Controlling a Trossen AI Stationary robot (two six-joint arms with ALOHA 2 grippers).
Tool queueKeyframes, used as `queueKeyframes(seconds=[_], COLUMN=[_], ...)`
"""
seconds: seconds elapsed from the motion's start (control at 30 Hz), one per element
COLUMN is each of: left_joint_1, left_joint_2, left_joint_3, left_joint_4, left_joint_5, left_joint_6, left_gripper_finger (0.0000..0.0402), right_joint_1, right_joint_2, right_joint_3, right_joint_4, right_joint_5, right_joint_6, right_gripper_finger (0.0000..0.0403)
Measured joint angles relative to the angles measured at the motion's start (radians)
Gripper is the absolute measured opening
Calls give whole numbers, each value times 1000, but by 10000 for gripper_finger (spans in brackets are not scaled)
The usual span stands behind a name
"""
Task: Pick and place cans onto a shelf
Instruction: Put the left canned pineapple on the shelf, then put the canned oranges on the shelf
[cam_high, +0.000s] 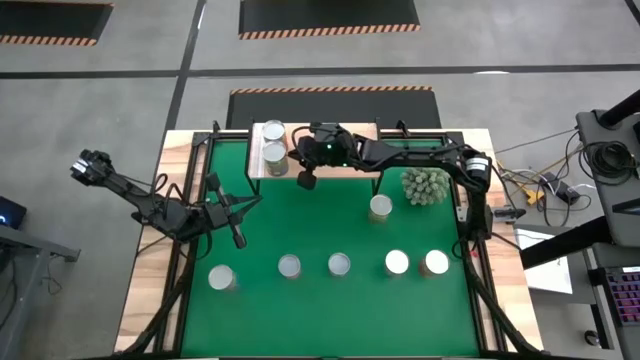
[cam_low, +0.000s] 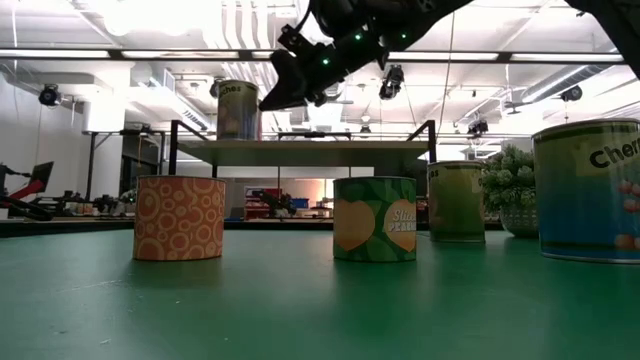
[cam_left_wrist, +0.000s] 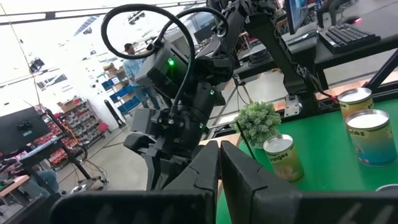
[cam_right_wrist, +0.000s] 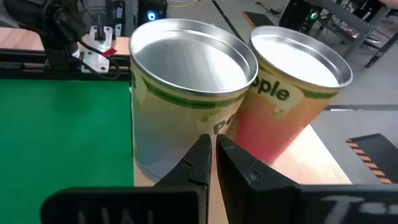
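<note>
The light-wood shelf (cam_high: 345, 165) stands at the far edge of the green mat; it also shows in the low view (cam_low: 300, 150). Two cans (cam_high: 273, 131) (cam_high: 276, 156) stand on its left end, side by side in the right wrist view (cam_right_wrist: 186, 93) (cam_right_wrist: 292, 93). Several more cans stand on the mat: five in a near row (cam_high: 339, 264) and one (cam_high: 380, 207) near the plant. My right gripper (cam_high: 306, 180) (cam_right_wrist: 212, 152) is shut and empty, hovering just right of the shelf's cans (cam_low: 285, 85). My left gripper (cam_high: 238, 232) (cam_left_wrist: 219, 158) is shut and empty over the mat's left part.
A spiky pale-green plant (cam_high: 425, 186) stands on the mat at the far right, close to the lone can. The right arm (cam_high: 420, 155) stretches over the shelf from the right. The mat's middle, between the shelf and the near row of cans, lies bare.
</note>
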Motion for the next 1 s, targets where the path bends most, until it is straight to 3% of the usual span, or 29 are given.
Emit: queueKeyframes(seconds=[0.5,0.73,1.0], left_joint_1=[0,0,0], left_joint_2=[0,0,0], left_joint_3=[0,0,0], left_joint_4=[0,-1,-3], left_joint_5=[0,0,0], left_joint_6=[0,0,0], left_gripper_finger=[0,0,0], right_joint_1=[10,36,161], right_joint_2=[1,-76,-170], right_joint_3=[0,0,0], right_joint_4=[23,-88,-313], right_joint_5=[9,11,7], right_joint_6=[-8,16,31], right_gripper_finger=[12,12,12])
